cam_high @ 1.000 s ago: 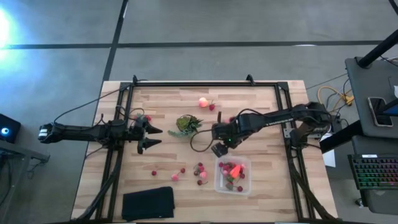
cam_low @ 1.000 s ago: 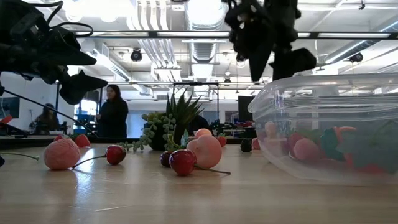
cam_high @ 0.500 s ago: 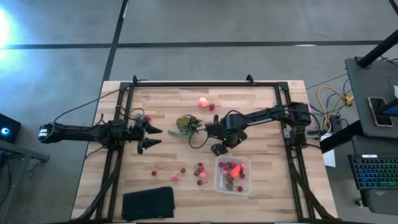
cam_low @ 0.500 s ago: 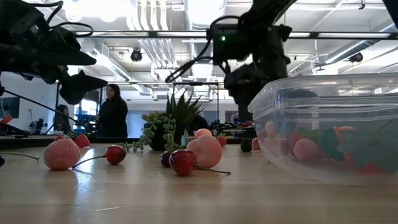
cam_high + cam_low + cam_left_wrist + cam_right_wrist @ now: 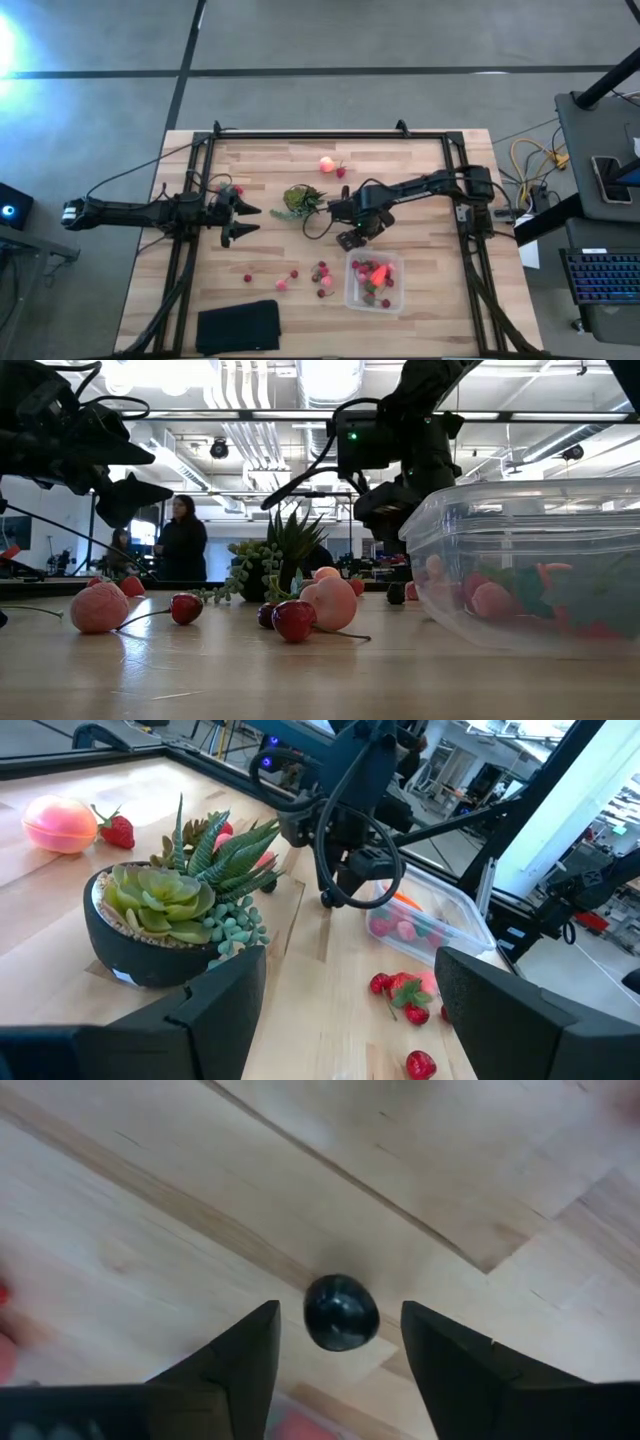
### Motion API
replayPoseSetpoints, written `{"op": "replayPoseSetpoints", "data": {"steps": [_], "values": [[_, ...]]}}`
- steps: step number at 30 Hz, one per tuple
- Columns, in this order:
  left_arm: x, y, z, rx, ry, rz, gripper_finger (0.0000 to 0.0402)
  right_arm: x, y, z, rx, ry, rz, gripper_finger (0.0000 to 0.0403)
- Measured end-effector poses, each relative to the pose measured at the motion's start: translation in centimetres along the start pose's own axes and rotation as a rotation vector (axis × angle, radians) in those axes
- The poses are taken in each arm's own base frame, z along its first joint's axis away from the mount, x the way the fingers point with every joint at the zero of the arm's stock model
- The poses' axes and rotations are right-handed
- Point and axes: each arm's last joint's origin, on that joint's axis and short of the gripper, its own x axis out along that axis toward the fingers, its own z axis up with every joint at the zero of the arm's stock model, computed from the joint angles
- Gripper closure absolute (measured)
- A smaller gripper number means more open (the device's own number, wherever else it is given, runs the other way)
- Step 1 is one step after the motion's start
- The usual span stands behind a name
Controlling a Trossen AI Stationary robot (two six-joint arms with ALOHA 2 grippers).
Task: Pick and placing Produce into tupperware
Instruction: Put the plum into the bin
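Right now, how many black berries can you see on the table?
1: a black berry lies near the tupperware, between the right gripper's open fingers, untouched. The left gripper waits at the table's left side. Others may be hidden.

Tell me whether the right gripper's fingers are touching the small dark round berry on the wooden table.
Apart. The right wrist view shows the dark berry between the right gripper's open fingers, with bare wood visible on both sides.

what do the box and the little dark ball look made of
The box looks like clear, slightly glossy plastic: the produce inside shows through its wall. The dark ball between the right gripper jaws is smooth and shiny with highlights, perhaps plastic or rubber imitation fruit; hard to tell.
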Motion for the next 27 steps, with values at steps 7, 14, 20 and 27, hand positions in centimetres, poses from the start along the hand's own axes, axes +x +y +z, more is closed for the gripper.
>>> {"op": "replayPoseSetpoints", "data": {"steps": [7,14,20,27], "values": [[0.0,0.0,0.0,0.000,0.001,0.000,0.0125,0.1,0.0,0.0,0.002,0.000,0.000,0.0252],[0.0,0.0,0.0,0.000,0.000,0.000,0.0125,0.8,0.0,0.2,-0.007,0.006,-0.010,0.0283],[0.0,0.0,0.0,0.000,0.001,0.000,0.0125,0.2,0.3,0.3,-0.034,-0.049,-0.016,0.0308],[0.0,0.0,0.0,0.000,0.000,0.000,0.0125,-1.3,1.2,0.7,-0.056,-0.083,0.024,0.0305]]}}
